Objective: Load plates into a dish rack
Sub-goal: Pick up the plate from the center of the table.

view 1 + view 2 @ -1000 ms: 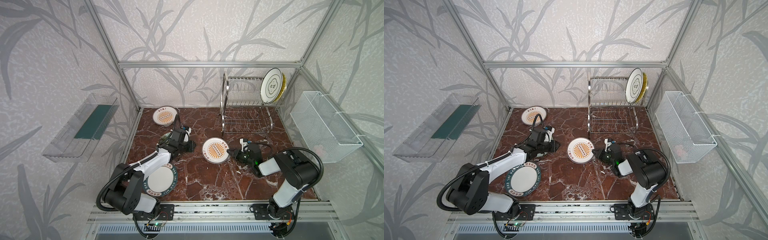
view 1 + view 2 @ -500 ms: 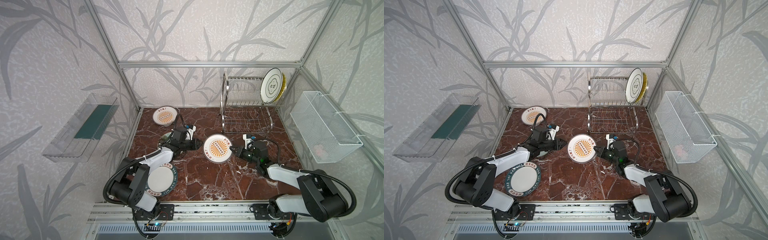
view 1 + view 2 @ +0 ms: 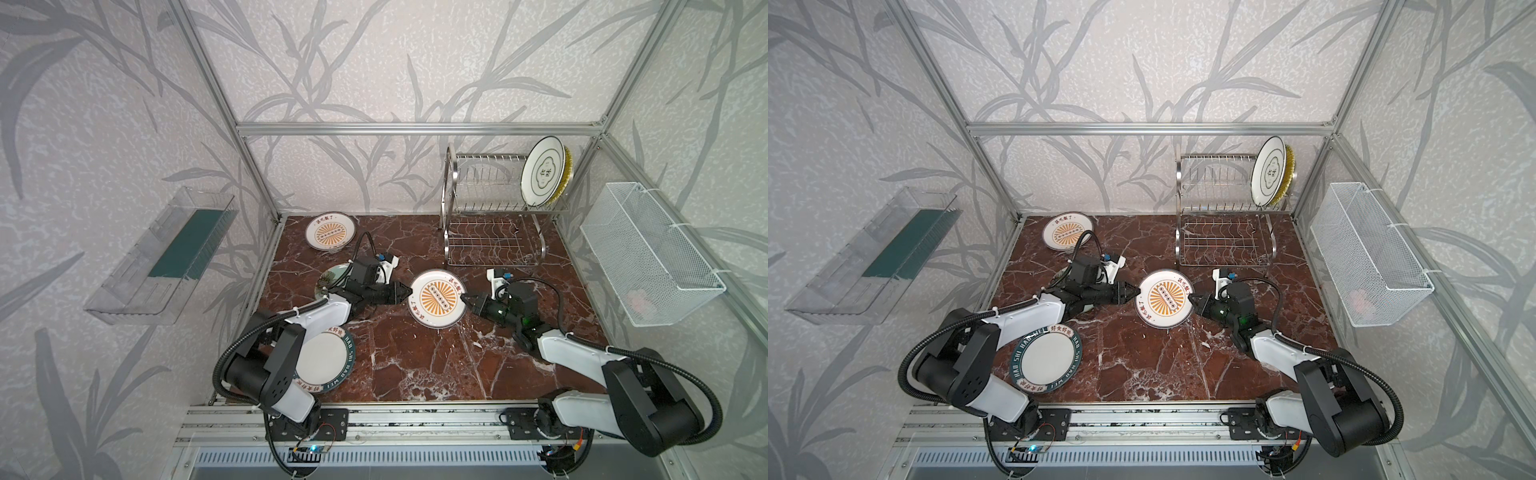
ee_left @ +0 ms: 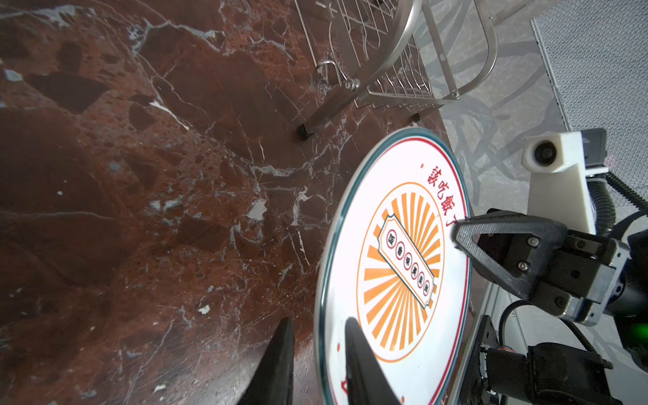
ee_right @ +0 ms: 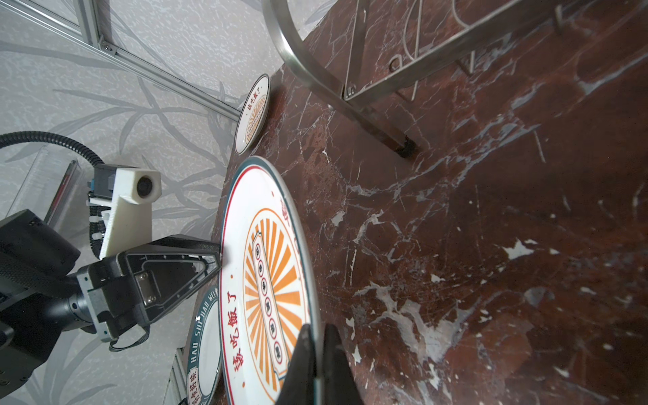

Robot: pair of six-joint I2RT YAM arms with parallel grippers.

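A white plate with an orange sunburst (image 3: 436, 297) (image 3: 1166, 298) hangs tilted above the marble floor. My right gripper (image 3: 463, 298) (image 5: 317, 328) is shut on its right rim. My left gripper (image 3: 409, 293) (image 4: 319, 324) straddles the opposite rim, open, with a gap between one finger and the plate's back. The dish rack (image 3: 490, 199) stands at the back right; its top tier holds a white plate with a dark cloud outline (image 3: 542, 172) and a yellow one (image 3: 567, 170) behind it. A second sunburst plate (image 3: 330, 230), a teal-lettered plate (image 3: 328, 359) and a pale green plate (image 3: 332, 278), partly under the left arm, lie flat.
A white mesh basket (image 3: 648, 253) hangs on the right wall and a clear plastic tray (image 3: 162, 257) on the left wall. Aluminium frame posts run along the floor's edges. The rack's lower tier (image 3: 492, 243) sits just behind the held plate.
The right arm has stretched out and lifted the sunburst plate off the floor, tilting it. The left gripper has moved right, from over the green plate to the held plate's left rim.
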